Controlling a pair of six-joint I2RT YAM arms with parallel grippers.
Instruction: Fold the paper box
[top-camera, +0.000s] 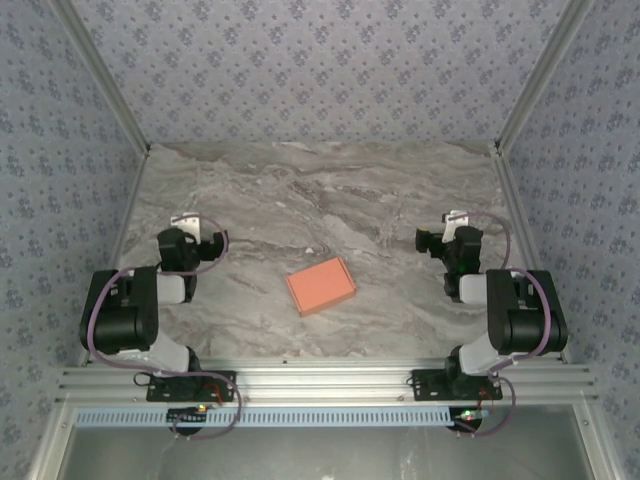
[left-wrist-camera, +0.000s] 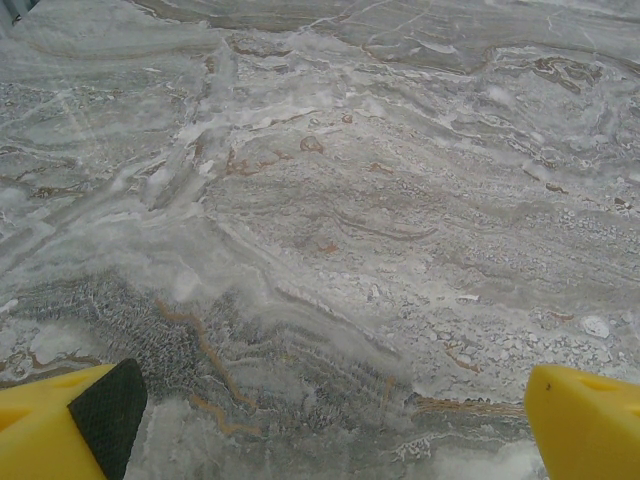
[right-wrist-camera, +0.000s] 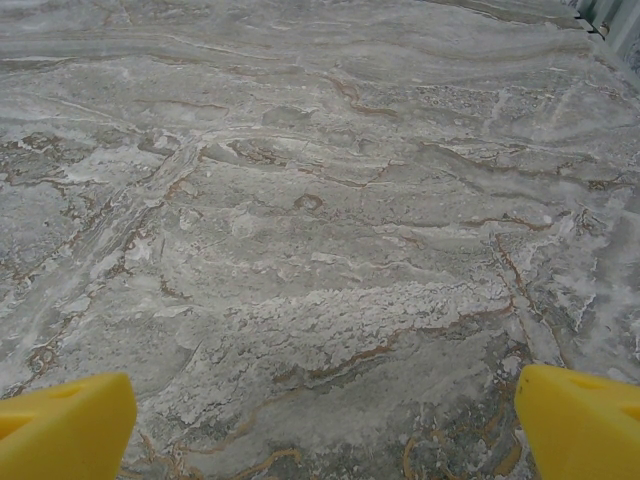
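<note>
The paper box (top-camera: 321, 286) is a small flat salmon-orange rectangle lying on the marble table, near the front edge and midway between the two arms. My left gripper (top-camera: 188, 222) sits folded back at the left, well apart from the box. Its yellow fingers (left-wrist-camera: 60, 425) stand wide open over bare marble with nothing between them. My right gripper (top-camera: 456, 222) sits at the right, equally far from the box. Its yellow fingertips (right-wrist-camera: 580, 420) are spread open above bare marble.
The grey marble table (top-camera: 320, 200) is walled by patterned panels (top-camera: 320, 60) at the back and both sides. An aluminium rail (top-camera: 320, 380) carrying both arm bases runs along the near edge.
</note>
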